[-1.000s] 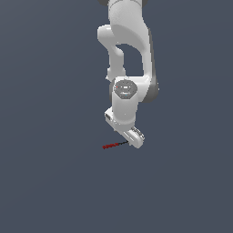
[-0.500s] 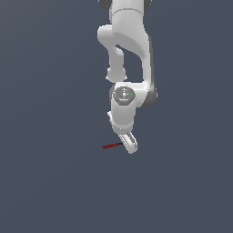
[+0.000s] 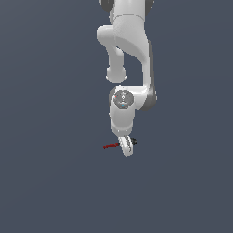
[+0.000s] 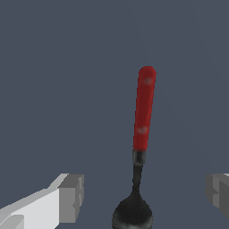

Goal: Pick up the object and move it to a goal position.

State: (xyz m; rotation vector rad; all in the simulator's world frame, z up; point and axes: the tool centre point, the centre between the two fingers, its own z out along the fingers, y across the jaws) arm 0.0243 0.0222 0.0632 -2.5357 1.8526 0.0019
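The object (image 4: 144,112) is a small spoon-like tool. In the wrist view it has a smooth red handle with a rounded end, like glossy plastic with two faint pale spots. Below the handle comes a short thin dark neck, and then a black rounded bowl (image 4: 132,215) with a soft grey shine on it, cut by the picture's edge. In the exterior view the same tool (image 3: 110,146) looks like a thin stick lying flat on the table (image 3: 50,173). Its red part points to the exterior view's left, and its black end shows just at the other side of the arm's tip.

The gripper (image 3: 127,148) is low over the tool, around its dark end. The jaws stand released: in the wrist view one grey, blocky fingertip (image 4: 71,198) is on one side of the bowl and the other fingertip (image 4: 219,195) is far on the other side, and both are apart from the tool. The fingers are angular, with flat matte grey pads on white bodies.

The arm (image 3: 129,68) is white and smooth, with rounded joints and a grey round cap on the wrist. The table is a plain, even, dark blue-grey surface without texture, and it fills the whole background.
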